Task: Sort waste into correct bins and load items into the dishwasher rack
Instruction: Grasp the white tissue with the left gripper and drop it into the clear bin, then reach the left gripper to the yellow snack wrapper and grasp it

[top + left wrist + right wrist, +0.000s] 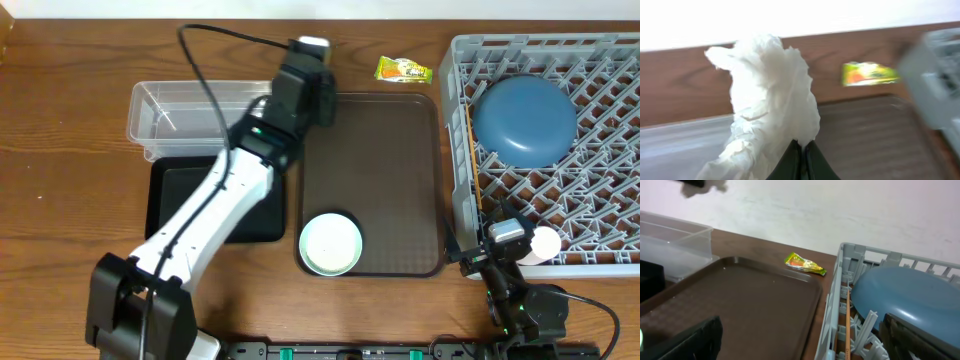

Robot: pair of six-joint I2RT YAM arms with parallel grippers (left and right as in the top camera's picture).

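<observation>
Now the left gripper (801, 147) is pressed together on the bottom of the crumpled white tissue (771, 95). The tissue stands up above the fingers, up in the air at 12 o'clock on the table, over the far edge of the brown tray (380, 160).

I think the job right now is to carry the tissue to a bin. The clear tub (180, 105) is just beside the gripper, at its 9 o'clock. The black tray (180, 200) is at its 7 o'clock, partly under the arm. To do it well, the arm should swing over until the whole tissue hangs above the bin, then let go low down. A tissue is light and floppy, so it can drift or stick to a finger. Pinching only a corner could let it slip early.

The snack wrapper (403, 70) lies on the bare wood at 1 o'clock, near the brown tray and the dishwasher rack (600, 190). A pale bowl (330, 243) sits on the brown tray at 6 o'clock. The blue bowl (525, 120) is upside down in the rack at 3 o'clock, and a chopstick (847, 325) lies along the rack's left wall.

The right gripper (800, 325) is spread wide and holds nothing, down at 5 o'clock by the rack's corner. Nothing seems to block the way to the tub except its own wall.
</observation>
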